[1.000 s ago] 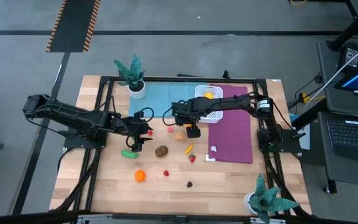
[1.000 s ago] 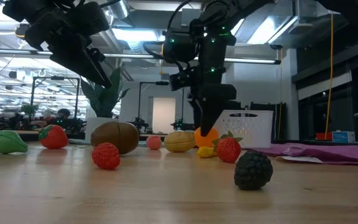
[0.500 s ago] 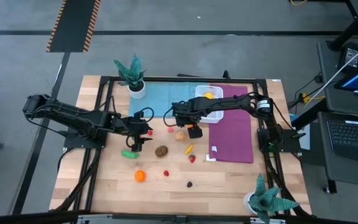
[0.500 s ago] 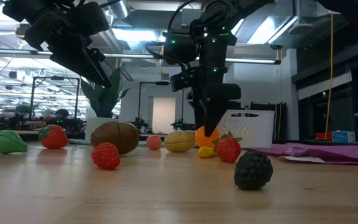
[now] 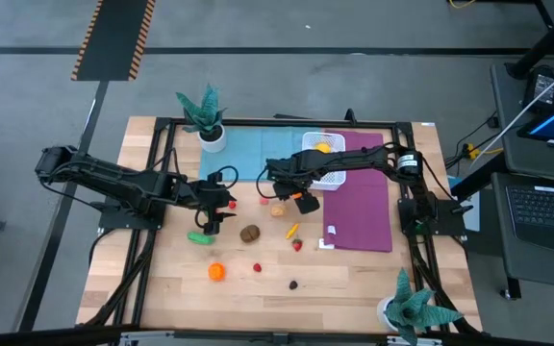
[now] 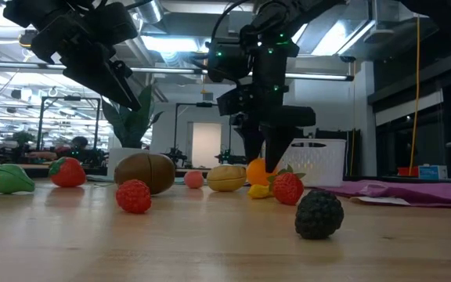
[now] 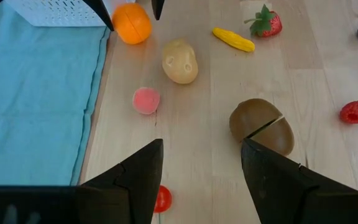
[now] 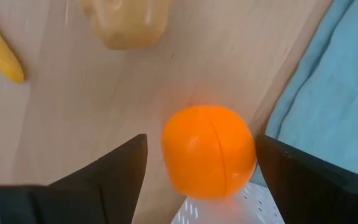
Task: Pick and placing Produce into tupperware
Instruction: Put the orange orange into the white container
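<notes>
Two teal potted plants stand at 11 and 5 o'clock on the wooden table in the high view, on a grey floor. A blue mat and a purple mat lie toward 12 and 3 o'clock. The white tupperware sits where they meet, one yellow piece inside it. The left pincer hangs at 9 o'clock of centre, the right pincer just at 7 o'clock of the tupperware. About ten produce pieces dot the table, among them one green piece, one orange, and one dark berry.

The low view adds the room: ceiling lights, racks, a doorway. The right pincer stands spread above the table, and the tupperware is behind it.

The left wrist view counts one orange ball, one potato, one pink ball, one brown kiwi, one banana, one strawberry, and one raspberry; its pincer is spread, holding nothing.

The right wrist view alone shows the orange ball lying between the spread fingers, apart from both.
</notes>
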`<act>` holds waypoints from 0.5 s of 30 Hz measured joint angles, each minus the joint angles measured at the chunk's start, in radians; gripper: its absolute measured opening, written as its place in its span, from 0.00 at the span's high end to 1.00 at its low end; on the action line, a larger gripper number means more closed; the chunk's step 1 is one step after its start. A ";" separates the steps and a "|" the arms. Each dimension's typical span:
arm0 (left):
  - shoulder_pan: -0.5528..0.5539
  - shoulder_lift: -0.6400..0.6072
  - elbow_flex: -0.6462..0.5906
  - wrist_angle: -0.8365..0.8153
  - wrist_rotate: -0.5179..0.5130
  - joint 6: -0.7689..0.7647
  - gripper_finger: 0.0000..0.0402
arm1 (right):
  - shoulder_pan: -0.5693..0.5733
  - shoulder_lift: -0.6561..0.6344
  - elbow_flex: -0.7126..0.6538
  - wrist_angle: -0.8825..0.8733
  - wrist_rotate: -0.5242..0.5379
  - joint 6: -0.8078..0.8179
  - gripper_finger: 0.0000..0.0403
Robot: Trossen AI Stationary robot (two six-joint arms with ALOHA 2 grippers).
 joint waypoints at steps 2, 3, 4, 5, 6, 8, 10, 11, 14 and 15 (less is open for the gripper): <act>0.000 0.000 0.000 0.000 0.000 0.000 0.48 | 0.000 0.000 0.000 0.000 0.000 -0.009 0.26; 0.000 0.000 0.000 0.000 0.000 0.000 0.48 | 0.000 0.000 0.000 0.000 0.000 -0.013 0.26; 0.000 0.000 0.000 0.000 0.000 0.000 0.48 | 0.000 0.000 0.000 0.001 0.000 -0.015 0.26; 0.000 0.000 0.000 0.000 0.000 0.000 0.48 | 0.000 0.000 0.000 0.002 0.000 -0.018 0.26; 0.000 0.000 0.000 0.000 0.000 0.000 0.48 | 0.000 0.000 0.000 0.002 0.000 -0.019 0.26; 0.000 0.000 0.000 0.000 0.000 0.000 0.48 | 0.000 0.007 0.000 0.002 0.000 -0.020 0.26; 0.000 0.000 0.000 0.000 0.000 0.000 0.48 | 0.000 0.025 0.000 -0.006 0.000 -0.029 0.26; 0.000 0.000 0.000 0.000 0.000 0.000 0.48 | 0.000 0.040 0.000 -0.017 0.001 -0.045 0.26; 0.000 0.000 0.000 0.000 0.000 0.000 0.48 | 0.002 0.077 0.000 -0.029 0.036 -0.078 0.26; 0.000 0.000 0.000 0.000 0.000 0.000 0.48 | 0.005 0.084 0.002 -0.029 0.063 -0.085 0.26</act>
